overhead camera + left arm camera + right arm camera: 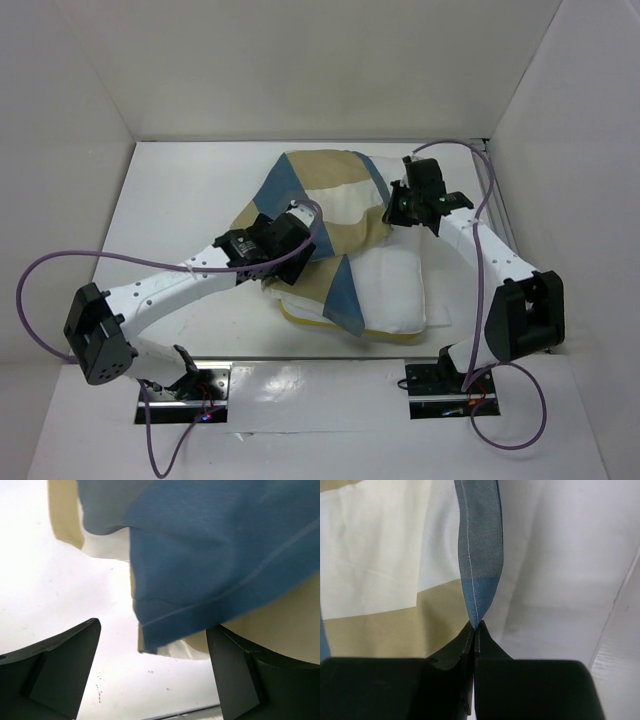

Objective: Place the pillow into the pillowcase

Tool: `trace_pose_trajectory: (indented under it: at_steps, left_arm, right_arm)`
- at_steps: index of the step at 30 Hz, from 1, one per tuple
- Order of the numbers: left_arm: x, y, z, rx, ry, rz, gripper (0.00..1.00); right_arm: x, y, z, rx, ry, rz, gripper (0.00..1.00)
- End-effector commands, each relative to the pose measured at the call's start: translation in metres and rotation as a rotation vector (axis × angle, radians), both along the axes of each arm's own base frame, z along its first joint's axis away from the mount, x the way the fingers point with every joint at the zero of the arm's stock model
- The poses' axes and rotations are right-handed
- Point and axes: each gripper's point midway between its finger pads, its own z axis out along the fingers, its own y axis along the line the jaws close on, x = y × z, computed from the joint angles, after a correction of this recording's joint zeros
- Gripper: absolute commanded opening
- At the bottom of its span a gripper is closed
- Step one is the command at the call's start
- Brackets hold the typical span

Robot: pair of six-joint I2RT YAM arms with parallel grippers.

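The pillowcase [320,205], in blue, tan and cream blocks, lies in the middle of the table over the far part of the white pillow [390,285]. The pillow's yellow band [300,318] shows at its near edge. My left gripper [283,262] is at the pillowcase's near left edge. In the left wrist view it [152,630] is open, with a blue hem of the pillowcase [210,555] hanging between the wide-apart fingers. My right gripper [398,212] is at the pillowcase's right edge. In the right wrist view it [476,627] is shut on a blue seam of the pillowcase [477,555].
White walls [90,90] close in the table at the back and on both sides. Purple cables [40,270] loop out from both arms. Two base plates [200,385] sit at the near edge. A strip of bare white table [170,190] lies left of the pillowcase.
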Motion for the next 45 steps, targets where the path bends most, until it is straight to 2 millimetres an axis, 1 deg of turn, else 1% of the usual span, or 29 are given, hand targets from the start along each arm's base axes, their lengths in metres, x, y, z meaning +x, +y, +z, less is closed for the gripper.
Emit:
trace_pose_trajectory:
  at_steps: [1, 3, 4, 5, 6, 7, 8, 9, 10, 11, 12, 13, 14, 15, 16, 17, 19, 21, 24, 26, 29, 32, 38, 40, 41, 42, 43, 44, 45]
  left_arm:
    - [0.021, 0.012, 0.002, 0.047, -0.117, 0.124, 1.00]
    - [0.033, 0.008, 0.002, 0.008, -0.111, 0.133, 0.87]
    - [0.037, 0.005, 0.005, -0.025, -0.110, 0.133, 0.76]
    - [0.040, 0.002, 0.006, -0.021, -0.100, 0.105, 0.61]
    - [0.045, -0.001, 0.014, -0.052, -0.111, 0.107, 0.25]
    - [0.055, -0.003, 0.027, -0.085, -0.120, 0.120, 0.06]
    - [0.059, -0.005, 0.033, -0.102, -0.111, 0.120, 0.00]
    - [0.063, -0.005, 0.045, -0.127, -0.118, 0.125, 0.00]
    - [0.074, -0.007, 0.068, -0.179, -0.150, 0.124, 0.00]
    - [0.074, -0.004, 0.090, -0.218, -0.183, 0.128, 0.00]
    - [0.077, -0.002, 0.110, -0.257, -0.216, 0.132, 0.00]
    - [0.080, 0.006, 0.127, -0.297, -0.236, 0.143, 0.00]
    - [0.081, 0.009, 0.158, -0.355, -0.289, 0.142, 0.00]
    - [0.078, 0.016, 0.183, -0.415, -0.330, 0.151, 0.00]
    - [0.075, 0.017, 0.199, -0.462, -0.346, 0.131, 0.00]
    - [0.077, 0.029, 0.224, -0.502, -0.394, 0.145, 0.00]
    - [0.072, 0.037, 0.253, -0.566, -0.443, 0.139, 0.00]
    - [0.072, 0.057, 0.283, -0.588, -0.519, 0.169, 0.00]
    - [0.070, 0.078, 0.310, -0.611, -0.585, 0.206, 0.00]
    - [0.069, 0.086, 0.319, -0.618, -0.607, 0.217, 0.00]
    - [0.065, 0.095, 0.330, -0.624, -0.635, 0.216, 0.00]
    - [0.057, 0.095, 0.340, -0.647, -0.652, 0.192, 0.00]
    - [0.047, 0.095, 0.350, -0.668, -0.671, 0.168, 0.00]
    - [0.044, 0.102, 0.351, -0.651, -0.684, 0.189, 0.00]
    - [0.043, 0.106, 0.353, -0.636, -0.695, 0.197, 0.00]
    - [0.044, 0.111, 0.353, -0.627, -0.703, 0.218, 0.00]
    - [0.042, 0.118, 0.355, -0.611, -0.713, 0.253, 0.00]
    - [0.043, 0.125, 0.360, -0.605, -0.727, 0.276, 0.00]
    - [0.041, 0.129, 0.364, -0.594, -0.741, 0.283, 0.00]
  right_arm:
    - [0.006, 0.001, 0.050, 0.000, -0.112, 0.010, 0.00]
    - [0.007, -0.001, 0.061, -0.005, -0.131, 0.000, 0.00]
    - [0.014, -0.003, 0.078, -0.011, -0.176, -0.005, 0.00]
    - [0.015, -0.003, 0.086, -0.015, -0.187, 0.000, 0.00]
    - [0.016, -0.005, 0.096, -0.022, -0.198, -0.012, 0.00]
    - [0.023, -0.006, 0.124, -0.021, -0.260, -0.012, 0.00]
    - [0.023, -0.008, 0.136, -0.030, -0.279, -0.014, 0.00]
    - [0.027, -0.009, 0.151, -0.029, -0.316, -0.028, 0.00]
    - [0.027, -0.010, 0.163, -0.033, -0.339, -0.021, 0.00]
    - [0.029, -0.012, 0.197, -0.025, -0.417, -0.029, 0.00]
    - [0.030, -0.014, 0.211, -0.024, -0.450, -0.043, 0.00]
    - [0.028, -0.015, 0.228, -0.020, -0.490, -0.041, 0.00]
    - [0.025, -0.019, 0.256, -0.010, -0.554, -0.062, 0.00]
    - [0.021, -0.020, 0.272, 0.002, -0.594, -0.065, 0.00]
    - [0.018, -0.021, 0.286, 0.014, -0.632, -0.069, 0.00]
    - [0.010, -0.024, 0.306, 0.031, -0.686, -0.073, 0.00]
    - [0.001, -0.019, 0.335, 0.076, -0.777, -0.047, 0.00]
    - [-0.014, -0.014, 0.359, 0.127, -0.845, -0.010, 0.00]
    - [-0.035, -0.007, 0.389, 0.197, -0.939, 0.045, 0.00]
    - [-0.046, -0.008, 0.405, 0.225, -0.998, 0.051, 0.00]
    - [-0.063, -0.011, 0.418, 0.250, -1.049, 0.057, 0.00]
    - [-0.078, -0.016, 0.431, 0.259, -1.093, 0.046, 0.00]
    - [-0.083, -0.016, 0.436, 0.275, -1.107, 0.055, 0.00]
    - [-0.075, -0.011, 0.429, 0.275, -1.094, 0.068, 0.00]
    - [-0.067, -0.004, 0.419, 0.287, -1.067, 0.088, 0.00]
    - [-0.066, -0.002, 0.423, 0.296, -1.093, 0.097, 0.00]
    - [-0.058, 0.002, 0.419, 0.307, -1.086, 0.108, 0.00]
    - [-0.046, 0.013, 0.404, 0.322, -1.054, 0.140, 0.00]
    - [-0.040, 0.018, 0.401, 0.336, -1.054, 0.157, 0.00]
